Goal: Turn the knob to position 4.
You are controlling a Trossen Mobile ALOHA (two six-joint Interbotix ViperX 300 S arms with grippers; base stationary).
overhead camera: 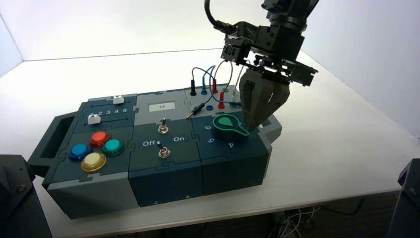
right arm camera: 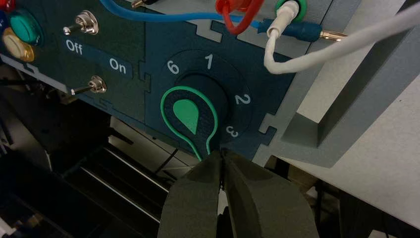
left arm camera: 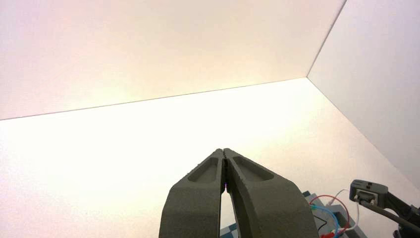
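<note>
One right pincer (right arm camera: 221, 157), closed on nothing, sits at the pointer tip of the green knob (right arm camera: 188, 115). I judge the knob rigid and stiff-turning; I'd push that arm toward numeral 4 (overhead camera: 231, 145).

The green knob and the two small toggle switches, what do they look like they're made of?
Knob: likely matte moulded or printed plastic, judging by its flat, glare-free colour. Toggle switches: probably bare polished metal, given their silvery bats and collars with bright highlights.
</note>
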